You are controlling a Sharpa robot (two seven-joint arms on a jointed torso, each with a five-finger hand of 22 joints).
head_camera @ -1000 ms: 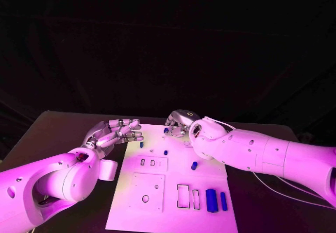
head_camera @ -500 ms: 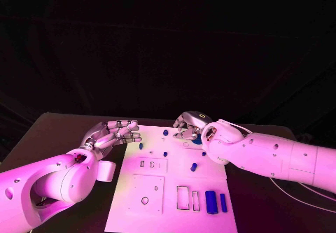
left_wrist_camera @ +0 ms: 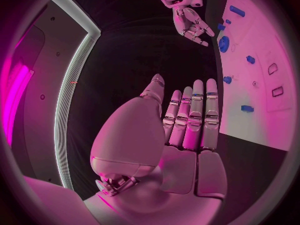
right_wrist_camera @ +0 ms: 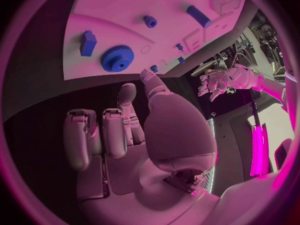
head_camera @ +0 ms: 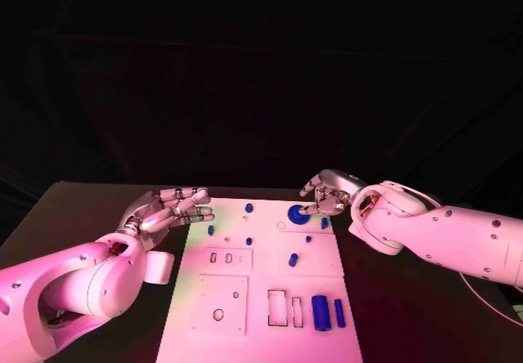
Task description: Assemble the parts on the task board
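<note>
The white task board [head_camera: 261, 287] lies in the middle of the black table. A blue gear [head_camera: 296, 214] lies flat near the board's far right corner, also seen in the right wrist view as the gear [right_wrist_camera: 117, 58]. My right hand [head_camera: 327, 193] hovers just right of and beyond the gear, fingers loosely bent and apart, holding nothing. My left hand [head_camera: 169, 210] is held over the board's far left edge, fingers stretched out, empty. Small blue pegs [head_camera: 249, 241] stand on the board, and two long blue bars [head_camera: 320, 312] lie near its front right.
Rectangular slots [head_camera: 276, 308] and a square plate with a round hole [head_camera: 218, 314] mark the board's near half. A blue block [right_wrist_camera: 88, 42] lies beside the gear. Dark table runs on both sides of the board.
The right hand has drawn back to the right off the blue gear, which now lies uncovered on the board. The left hand has kept its pose. The camera has shifted.
</note>
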